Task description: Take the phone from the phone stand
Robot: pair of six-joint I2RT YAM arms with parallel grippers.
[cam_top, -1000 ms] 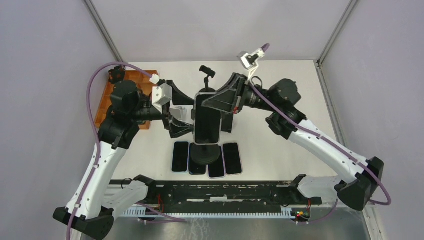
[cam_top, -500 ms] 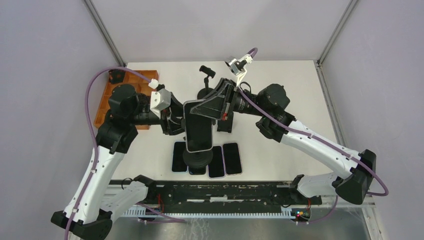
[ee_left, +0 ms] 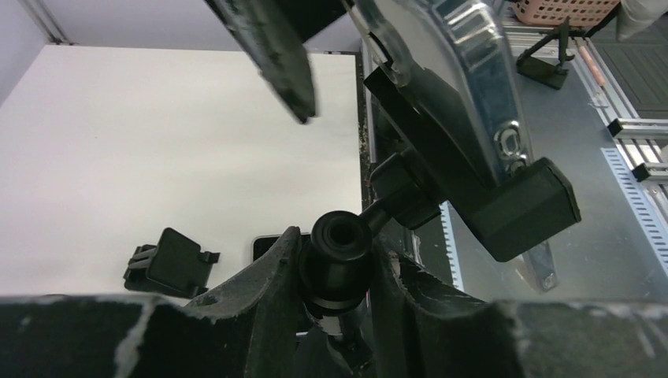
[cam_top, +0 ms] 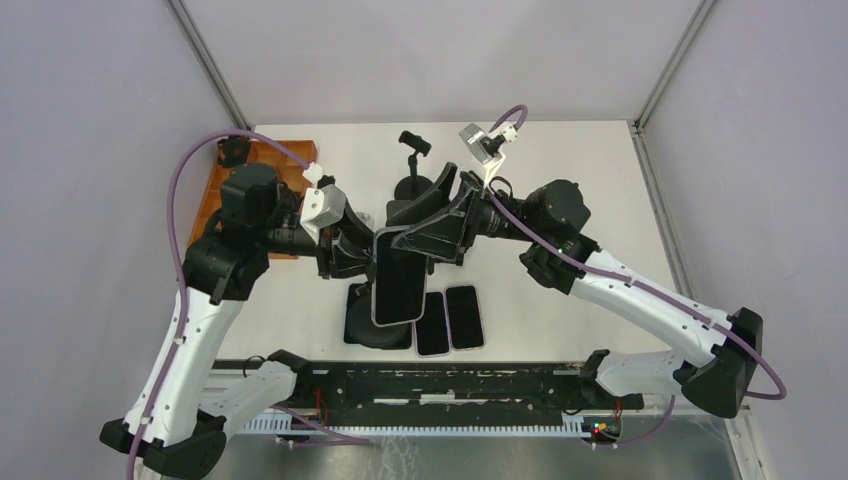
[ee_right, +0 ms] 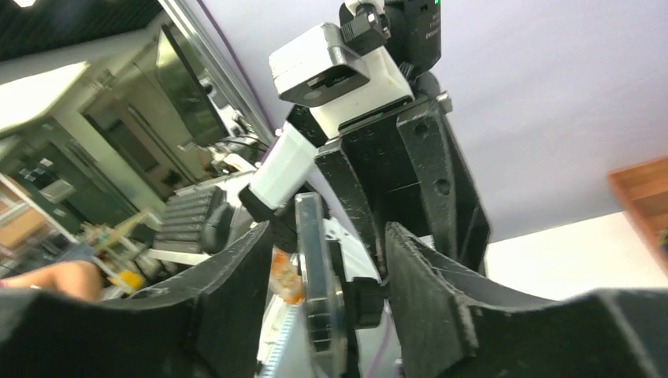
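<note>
Left wrist view, nearest first: the left gripper (ee_left: 335,256) is clamped on the round black neck (ee_left: 340,236) of the phone stand (ee_left: 410,193), a finger pressed to each side. Beyond it, at the upper right of the frame, the phone (ee_left: 449,71) sits in the stand's cradle (ee_left: 524,209), tilted and not yet free. In the right wrist view the right gripper (ee_right: 327,244) straddles the phone edge-on, jaws apart with a gap on both sides.

The step in hand looks like setting up the right grip for the pull. To do it well, I'd keep the left grip firm so the stand cannot rise. The right jaws should close squarely on the phone's long edges, then draw it straight out along the cradle without twisting. Spare phones (cam_top: 463,315) lie flat on the table (cam_top: 600,180) below the raised base, so the stand should stay put.
</note>
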